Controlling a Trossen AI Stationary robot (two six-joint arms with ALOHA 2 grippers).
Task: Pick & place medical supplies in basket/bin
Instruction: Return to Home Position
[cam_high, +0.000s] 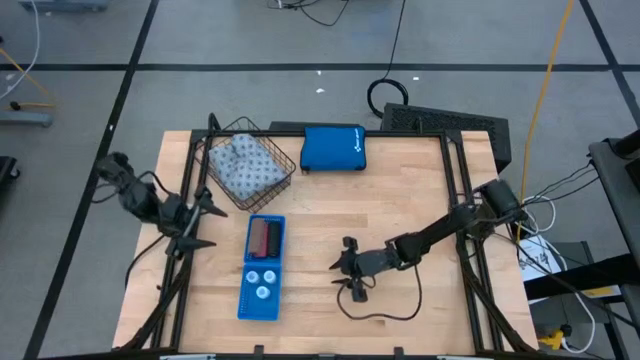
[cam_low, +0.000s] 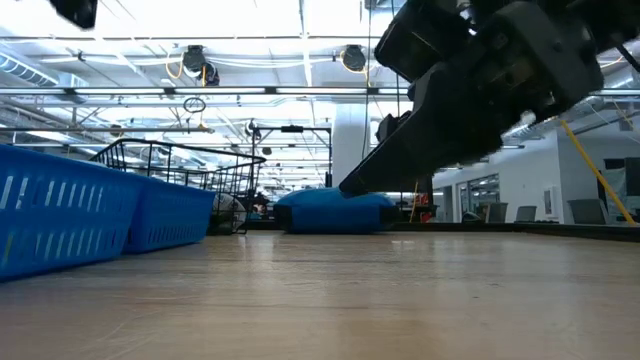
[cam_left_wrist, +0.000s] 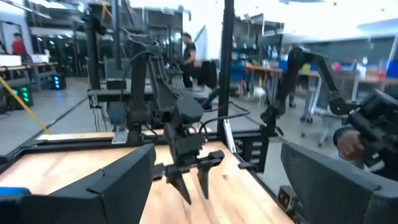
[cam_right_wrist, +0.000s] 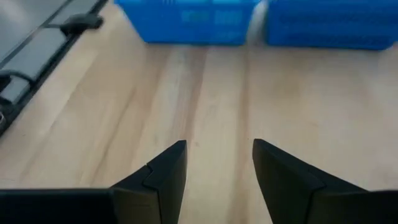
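Observation:
The dark wire-mesh basket (cam_high: 278, 170) stands at the far left of the table with the pale grey-blue fabric pack (cam_high: 243, 166) inside it. The bright blue tray (cam_high: 244, 272) lies nearer. The pink and brown rolls (cam_high: 264, 237) are in its far compartment and three white discs (cam_high: 262, 280) in its near one. My right gripper (cam_high: 340, 256) is open, low over bare wood to the right of the tray, pointing at it (cam_right_wrist: 219, 147). My left gripper (cam_high: 205, 227) is open at the table's left edge, beside the tray.
A bright blue zip pouch (cam_high: 333, 148) lies at the far edge, right of the basket. A dark cable (cam_high: 385, 312) loops on the wood near the right gripper. Black frame bars (cam_high: 462, 190) run along the table's sides. Bare wood lies between tray and right gripper.

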